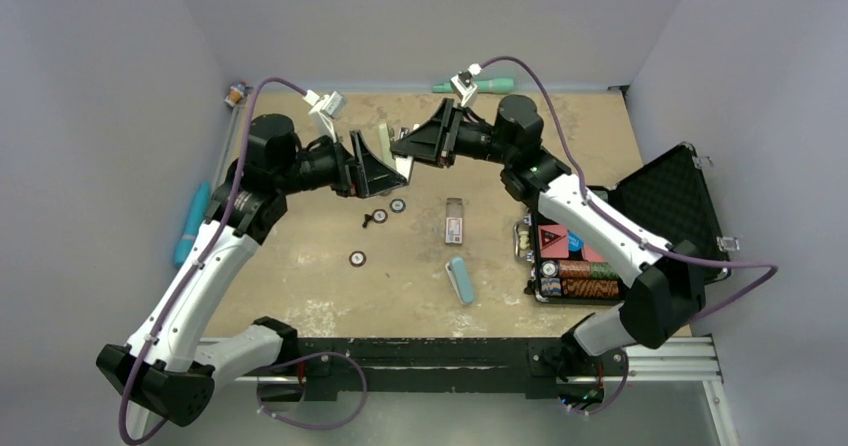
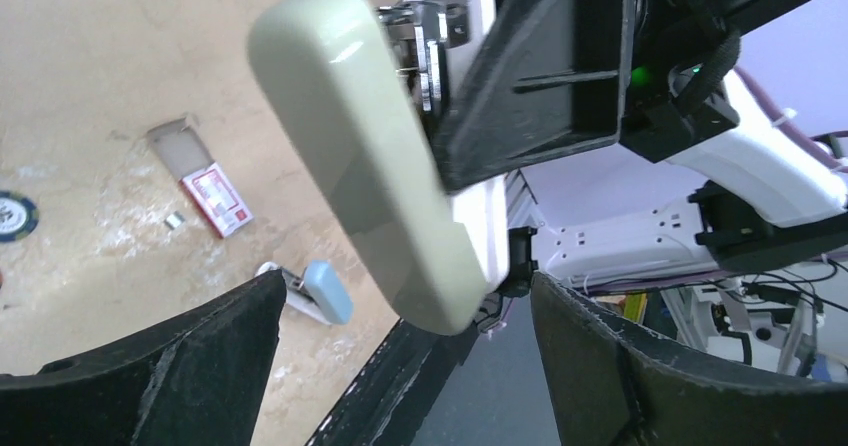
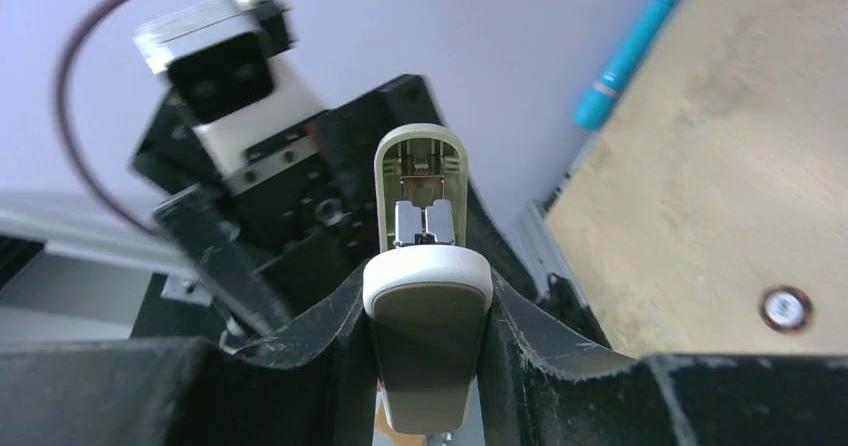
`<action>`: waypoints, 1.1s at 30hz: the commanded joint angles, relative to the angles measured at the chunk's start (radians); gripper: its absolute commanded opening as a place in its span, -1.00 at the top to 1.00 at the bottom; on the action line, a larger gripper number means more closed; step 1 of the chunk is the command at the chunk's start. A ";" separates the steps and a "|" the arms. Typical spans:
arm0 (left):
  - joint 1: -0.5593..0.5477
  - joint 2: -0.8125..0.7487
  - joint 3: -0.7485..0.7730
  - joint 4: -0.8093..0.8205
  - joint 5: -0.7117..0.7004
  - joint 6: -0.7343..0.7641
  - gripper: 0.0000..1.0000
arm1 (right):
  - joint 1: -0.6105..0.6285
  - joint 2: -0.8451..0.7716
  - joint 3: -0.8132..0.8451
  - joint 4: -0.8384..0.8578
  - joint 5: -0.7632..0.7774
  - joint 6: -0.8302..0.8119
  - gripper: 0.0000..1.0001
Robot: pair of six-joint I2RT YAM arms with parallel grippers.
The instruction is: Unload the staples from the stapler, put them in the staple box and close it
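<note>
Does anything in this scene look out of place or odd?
Yes. A few poker chips lie loose on the table, apart from the open case holding the rest. The stapler in the right gripper looks intact.

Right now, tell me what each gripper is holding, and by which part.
Right gripper clamps the stapler by its white lower body, with the lid open. Left gripper is open and holds nothing.

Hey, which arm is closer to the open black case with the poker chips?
Right. In the top view the right arm passes directly over the near corner of the black case. The left arm is on the table's opposite side, well away from it.
</note>
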 commanded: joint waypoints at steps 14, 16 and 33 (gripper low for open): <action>0.008 0.003 0.044 0.467 0.205 -0.308 -0.49 | 0.001 -0.074 -0.037 0.496 -0.080 0.197 1.00; 0.007 0.007 0.055 0.413 0.204 -0.288 -0.36 | 0.001 -0.077 -0.037 0.497 -0.078 0.197 1.00; -0.020 0.035 0.095 0.300 0.182 -0.237 0.35 | 0.013 -0.087 -0.069 0.553 -0.057 0.195 1.00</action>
